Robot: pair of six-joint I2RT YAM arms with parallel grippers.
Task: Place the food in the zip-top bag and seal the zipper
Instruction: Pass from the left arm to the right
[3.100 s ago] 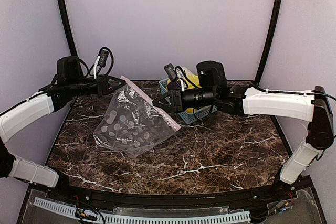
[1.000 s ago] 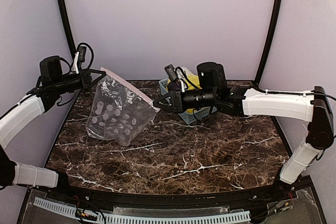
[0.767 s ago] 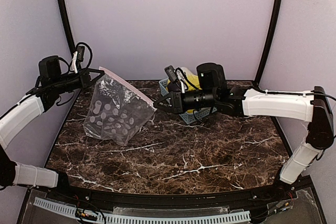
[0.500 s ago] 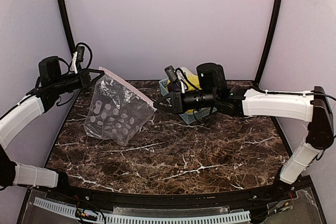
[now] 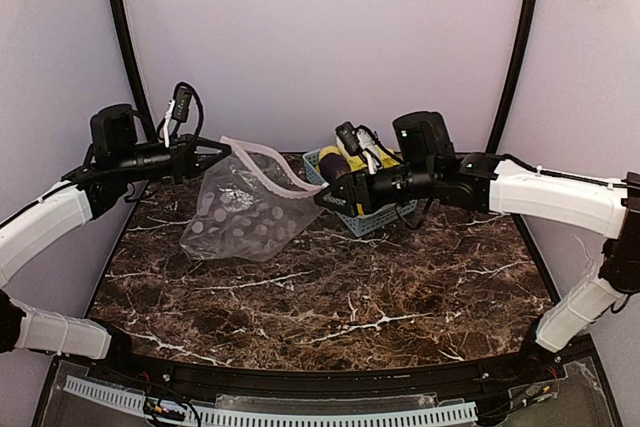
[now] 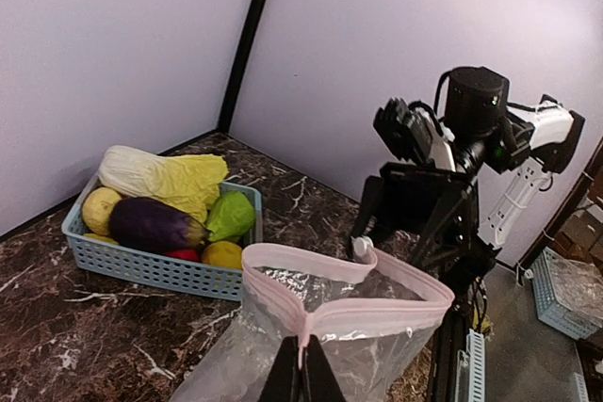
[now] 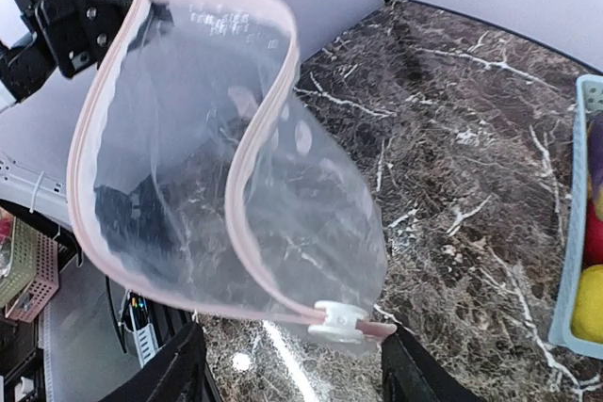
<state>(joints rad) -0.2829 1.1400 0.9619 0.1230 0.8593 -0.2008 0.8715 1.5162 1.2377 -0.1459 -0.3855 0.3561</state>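
Mostly cropped, left gripper (image 6: 301, 357) pinching zipper (image 6: 349, 309), food (image 6: 155, 223) part-hidden

2 white arms (image 5: 45, 222), black joints (image 5: 424, 137), cables (image 5: 184, 105)

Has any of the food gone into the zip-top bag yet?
No: the right wrist view shows the clear zip-top bag empty, and the food lies in the blue basket.

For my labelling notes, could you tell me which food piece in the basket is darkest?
The purple eggplant, beside the cabbage; the rest are yellow, green or red.
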